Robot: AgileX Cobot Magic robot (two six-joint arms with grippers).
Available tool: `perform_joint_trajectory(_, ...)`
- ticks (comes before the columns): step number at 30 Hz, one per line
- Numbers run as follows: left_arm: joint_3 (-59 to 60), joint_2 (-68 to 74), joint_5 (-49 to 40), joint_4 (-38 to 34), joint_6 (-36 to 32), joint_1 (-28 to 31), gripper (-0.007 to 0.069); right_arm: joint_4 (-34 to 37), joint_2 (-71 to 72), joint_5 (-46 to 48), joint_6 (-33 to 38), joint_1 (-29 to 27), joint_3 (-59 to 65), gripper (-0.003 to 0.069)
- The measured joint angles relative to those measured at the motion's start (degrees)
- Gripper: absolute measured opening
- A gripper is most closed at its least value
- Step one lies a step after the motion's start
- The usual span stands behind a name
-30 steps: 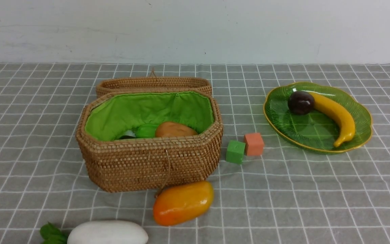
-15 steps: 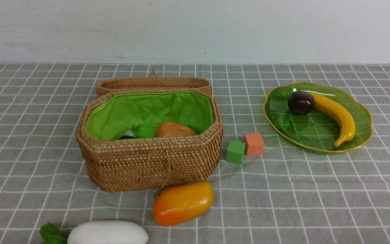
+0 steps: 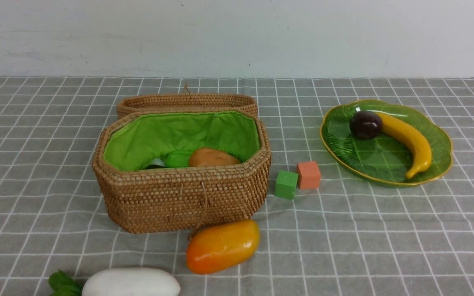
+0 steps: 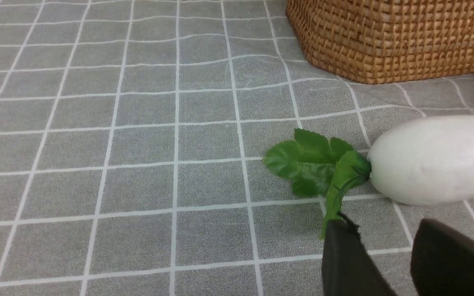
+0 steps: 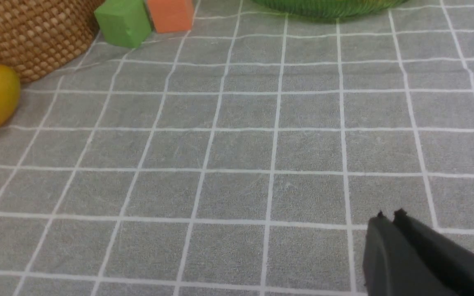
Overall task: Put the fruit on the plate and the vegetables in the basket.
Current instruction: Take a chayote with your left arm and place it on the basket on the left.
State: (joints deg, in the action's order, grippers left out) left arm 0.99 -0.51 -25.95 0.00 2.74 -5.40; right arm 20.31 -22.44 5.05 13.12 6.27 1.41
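The left gripper hangs with jaws apart and empty, on the near side of the radish, by its leaves. The right gripper is clenched on nothing over bare cloth. The mango lies just near the basket, which holds the potato; the banana and plum lie on the plate, far right. The radish looks to be the step in hand: grip its white body, then lift it over the rim. No writing or brand shows.
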Motion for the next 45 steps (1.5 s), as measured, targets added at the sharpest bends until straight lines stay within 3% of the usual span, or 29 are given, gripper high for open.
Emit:
perform_joint_trajectory(11,0.0,0.0,0.0,0.0,0.0,0.0,0.0239,0.0,22.77,7.77,0.0,-9.51,0.06,0.0015)
perform_joint_trajectory(35,0.0,0.0,0.0,0.0,0.0,0.0,0.0239,0.0,23.0,8.11,0.0,-9.69,0.06,0.0037)
perform_joint_trajectory(45,0.08,0.0,0.36,5.7,0.0,0.0,0.0239,0.0,23.0,8.11,0.0,-9.69,0.06,0.005)
